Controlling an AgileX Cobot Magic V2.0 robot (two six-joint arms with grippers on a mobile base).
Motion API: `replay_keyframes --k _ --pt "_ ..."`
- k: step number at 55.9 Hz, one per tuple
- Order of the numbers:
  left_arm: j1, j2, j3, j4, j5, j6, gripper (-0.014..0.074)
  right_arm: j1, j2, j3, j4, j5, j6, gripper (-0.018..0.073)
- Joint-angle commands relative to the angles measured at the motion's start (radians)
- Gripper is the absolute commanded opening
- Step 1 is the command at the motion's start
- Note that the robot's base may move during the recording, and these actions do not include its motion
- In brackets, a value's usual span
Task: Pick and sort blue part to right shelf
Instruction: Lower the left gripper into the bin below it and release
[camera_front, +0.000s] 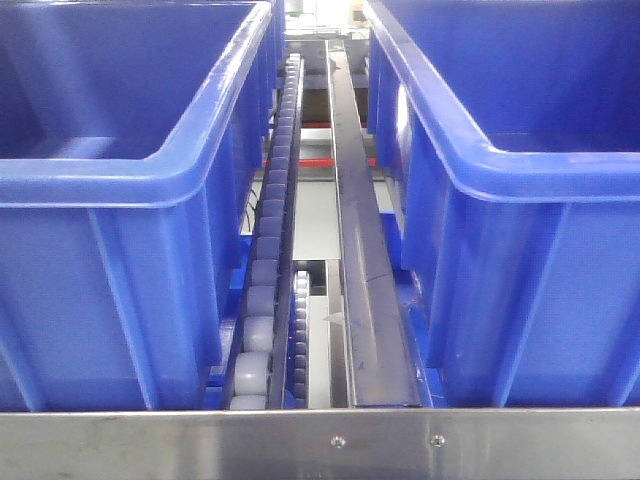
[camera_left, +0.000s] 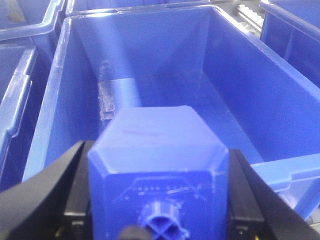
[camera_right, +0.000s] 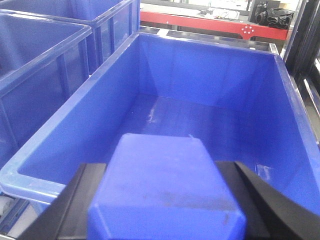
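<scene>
My left gripper is shut on a blue part, its short round spout toward the camera and a black finger on either side. It hangs over the inside of a large blue bin. A second blue part fills my right gripper, which is shut on it above another open bin. The front view shows the right shelf's steel front rail, and neither gripper appears there.
On the shelf, a row of pale rollers and a steel guide strip run back between a left bin and a right bin. More blue bins stand to the left. A red bar lies beyond.
</scene>
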Motion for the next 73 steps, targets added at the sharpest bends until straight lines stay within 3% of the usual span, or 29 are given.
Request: replay_keyframes --k 1,21,30,52,66,73 --pt "-0.003 -0.022 -0.026 0.010 -0.090 -0.009 0.0332 0.000 0.018 -0.025 0.008 -0.091 -0.002 0.0113" --pt "-0.003 -0.022 -0.026 0.010 -0.101 -0.009 0.0332 0.000 0.018 -0.025 0.008 -0.091 -0.002 0.0113" --pt "-0.003 0.039 -0.077 -0.071 -0.084 -0.009 0.0332 0.000 0.018 -0.025 0.008 -0.091 -0.002 0.0113" --pt "-0.003 0.701 -0.456 -0.104 -0.064 -0.009 0.0332 0.000 0.018 -0.025 0.008 -0.091 -0.002 0.0113" --pt "0.003 1.097 -0.546 -0.095 -0.113 -0.009 0.0332 0.000 0.018 -0.025 0.008 -0.091 -0.002 0.0113" --pt "0.046 1.275 -0.591 -0.101 -0.149 -0.009 0.0332 0.000 0.018 -0.025 0.008 -0.091 -0.002 0.0113"
